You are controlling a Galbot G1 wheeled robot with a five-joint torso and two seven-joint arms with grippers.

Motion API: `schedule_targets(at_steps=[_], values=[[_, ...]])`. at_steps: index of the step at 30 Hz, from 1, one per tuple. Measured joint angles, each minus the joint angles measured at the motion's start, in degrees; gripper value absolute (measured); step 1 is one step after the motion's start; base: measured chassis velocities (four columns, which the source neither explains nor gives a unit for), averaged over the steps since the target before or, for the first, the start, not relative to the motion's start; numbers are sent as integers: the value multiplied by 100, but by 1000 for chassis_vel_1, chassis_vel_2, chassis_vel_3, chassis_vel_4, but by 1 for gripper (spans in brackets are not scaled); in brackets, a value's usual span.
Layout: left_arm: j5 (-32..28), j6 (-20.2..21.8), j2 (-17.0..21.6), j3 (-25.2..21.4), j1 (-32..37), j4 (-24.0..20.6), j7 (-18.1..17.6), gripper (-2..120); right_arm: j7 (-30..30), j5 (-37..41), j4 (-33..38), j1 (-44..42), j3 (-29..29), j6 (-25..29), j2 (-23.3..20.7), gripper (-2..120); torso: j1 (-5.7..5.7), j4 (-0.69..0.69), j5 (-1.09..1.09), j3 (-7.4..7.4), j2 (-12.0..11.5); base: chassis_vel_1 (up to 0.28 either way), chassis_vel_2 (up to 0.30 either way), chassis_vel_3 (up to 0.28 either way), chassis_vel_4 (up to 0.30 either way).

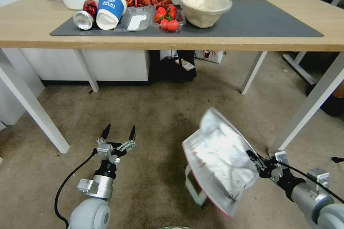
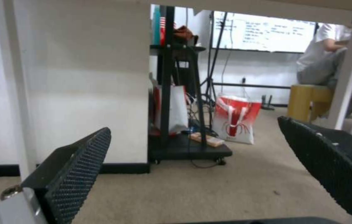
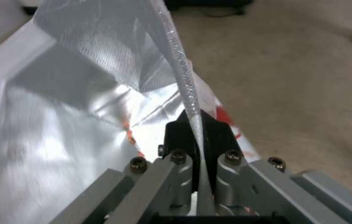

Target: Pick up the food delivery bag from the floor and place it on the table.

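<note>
I find the food delivery bag (image 1: 218, 161) off the floor (image 1: 154, 121), hanging tilted with its foil-lined mouth turned up toward my head camera and one white strap handle (image 1: 193, 186) dangling below. It sits low, in front of the table (image 1: 251, 43) and well beneath its top. My right gripper (image 1: 258, 164) holds it by the rim: in the right wrist view the jaws are closed together on a thin edge of the bag wall (image 3: 184, 77), pinched between the black fingertips (image 3: 219, 132). I judge that the rim grip is why the bag swings open-side up rather than upright. My left gripper (image 1: 119, 134) hovers in mid-air below the tabletop beside the bag, apart from it, jaws spread wide and holding nothing. On the table, the grey mat (image 1: 258, 21) has bare space toward the right, while bowls (image 1: 205, 7), a cup (image 1: 110, 7) and tomatoes (image 1: 167, 16) crowd its left half. I judge the lift begun, the placing not yet done.
</note>
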Motion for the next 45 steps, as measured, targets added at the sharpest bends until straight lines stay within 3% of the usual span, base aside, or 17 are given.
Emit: schedule_targets(at_steps=[6,8,16,24,36,40,45], values=[[-27,-89,47,4,36,-52,42,100,-227,1154,114,32,412,-469,-635,0,0,-1,1,0,0,0,0,0,0],[-85,-75,78,-1,53,-130,38,100,-536,1850,-6,56,795,-772,-1203,0,0,0,0,0,0,0,0,0,0],[-103,211,92,-37,95,-306,-75,100,-1504,2479,-143,182,1144,-829,-2076,0,0,0,-1,1,0,0,0,0,0],[82,631,111,-206,189,-499,-357,100,-1795,3299,221,310,1189,-824,-2655,0,0,0,-1,2,0,0,0,0,0],[188,912,108,-201,273,-835,-590,100,-2225,3790,279,317,1520,-924,-3169,0,0,0,-1,3,0,0,0,0,0],[279,817,125,-223,374,-890,-679,100,-2383,3700,287,317,1514,-914,-3178,0,0,-1,-1,4,0,0,0,0,0],[394,565,179,-77,476,-917,-1076,100,-2722,3461,210,299,1508,-865,-3252,0,0,-1,-1,4,0,0,0,0,0]])
